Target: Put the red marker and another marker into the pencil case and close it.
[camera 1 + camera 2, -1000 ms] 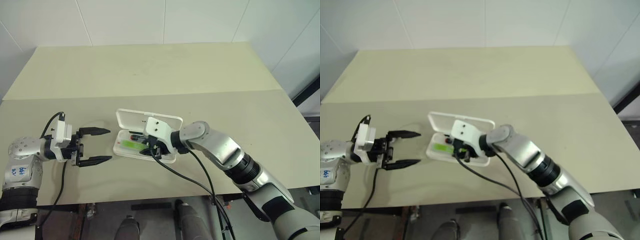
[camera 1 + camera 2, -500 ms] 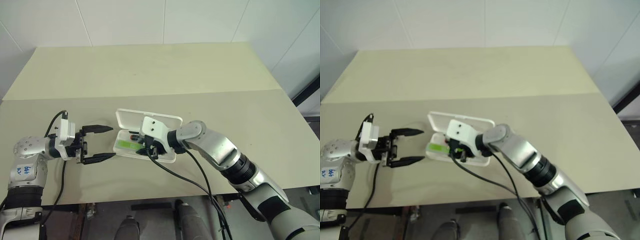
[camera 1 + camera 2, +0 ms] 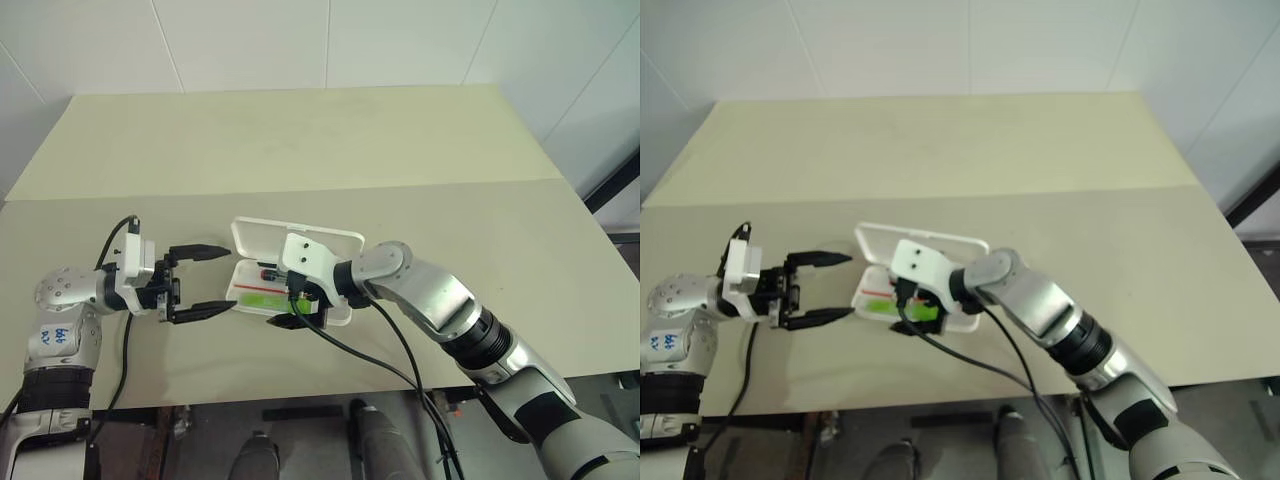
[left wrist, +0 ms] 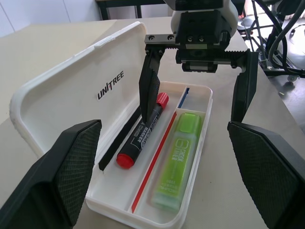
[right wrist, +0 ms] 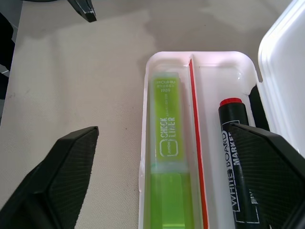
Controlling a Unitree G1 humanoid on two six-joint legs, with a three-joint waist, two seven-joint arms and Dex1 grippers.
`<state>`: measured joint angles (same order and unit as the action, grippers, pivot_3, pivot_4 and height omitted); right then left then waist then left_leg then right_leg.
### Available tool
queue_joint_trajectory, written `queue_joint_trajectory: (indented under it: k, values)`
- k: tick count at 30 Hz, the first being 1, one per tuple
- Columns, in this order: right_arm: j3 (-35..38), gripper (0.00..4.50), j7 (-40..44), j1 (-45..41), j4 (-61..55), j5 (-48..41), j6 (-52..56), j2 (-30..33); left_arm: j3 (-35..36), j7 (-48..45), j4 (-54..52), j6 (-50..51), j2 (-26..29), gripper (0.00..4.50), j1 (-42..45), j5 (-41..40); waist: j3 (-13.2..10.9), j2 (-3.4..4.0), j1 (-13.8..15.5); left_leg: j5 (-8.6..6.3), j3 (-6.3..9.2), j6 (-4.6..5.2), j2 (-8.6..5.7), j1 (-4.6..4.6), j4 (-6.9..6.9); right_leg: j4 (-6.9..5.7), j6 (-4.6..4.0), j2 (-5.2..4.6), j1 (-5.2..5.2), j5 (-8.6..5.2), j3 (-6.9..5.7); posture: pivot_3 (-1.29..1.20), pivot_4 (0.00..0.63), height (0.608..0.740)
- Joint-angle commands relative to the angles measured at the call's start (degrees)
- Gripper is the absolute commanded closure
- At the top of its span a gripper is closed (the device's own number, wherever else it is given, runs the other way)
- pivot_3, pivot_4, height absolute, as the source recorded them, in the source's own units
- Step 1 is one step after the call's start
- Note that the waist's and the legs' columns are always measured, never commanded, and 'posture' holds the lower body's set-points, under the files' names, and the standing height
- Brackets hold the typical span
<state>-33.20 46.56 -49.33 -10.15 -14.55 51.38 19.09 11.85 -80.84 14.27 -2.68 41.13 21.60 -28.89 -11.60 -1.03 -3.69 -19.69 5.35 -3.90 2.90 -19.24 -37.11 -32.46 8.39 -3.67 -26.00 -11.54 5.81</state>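
The white pencil case (image 4: 71, 95) lies open on the table, its lid (image 3: 262, 240) tipped back. In the tray, the red marker (image 4: 143, 136) lies in the compartment next to the lid. The lime-green highlighter (image 4: 178, 162) lies in the other compartment, past the red divider. My right gripper (image 3: 280, 296) hangs open just above the tray, one finger (image 4: 150, 88) over the red marker and the other (image 4: 243, 90) outside the tray's rim. It holds nothing. My left gripper (image 3: 228, 276) is open and level, just left of the case and pointing at it.
The beige table (image 3: 330, 140) stretches far behind the case and out to the right. A black cable (image 3: 360, 350) trails from my right wrist over the table's front edge.
My right gripper has opened above the tray, and the green highlighter now lies free between its spread fingers. My left gripper has stayed open and about where it was.
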Motion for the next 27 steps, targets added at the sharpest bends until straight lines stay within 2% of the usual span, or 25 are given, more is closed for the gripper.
queue_joint_trajectory:
  k: [1,27]
  values:
    - [2.31,0.04,0.19,-0.26,-3.52,-0.49,0.16,-0.03,0.14,0.01,-0.62,-0.86,-0.17,0.0,0.27,-0.22,0.0,0.0,-0.07,0.0,0.0,0.0,0.0,0.0,0.0,0.0,0.0,0.0,-0.01,0.0,0.0,0.0,0.15,0.74]
    - [5.26,0.04,-0.2,2.27,-10.5,-3.56,5.3,2.79,-1.99,-0.64,0.82,-0.9,-2.79,0.0,3.09,0.12,0.0,-0.01,-1.13,0.0,0.02,0.0,0.0,-0.01,0.0,-0.01,0.01,0.0,-0.01,0.0,0.0,0.0,0.15,0.74]
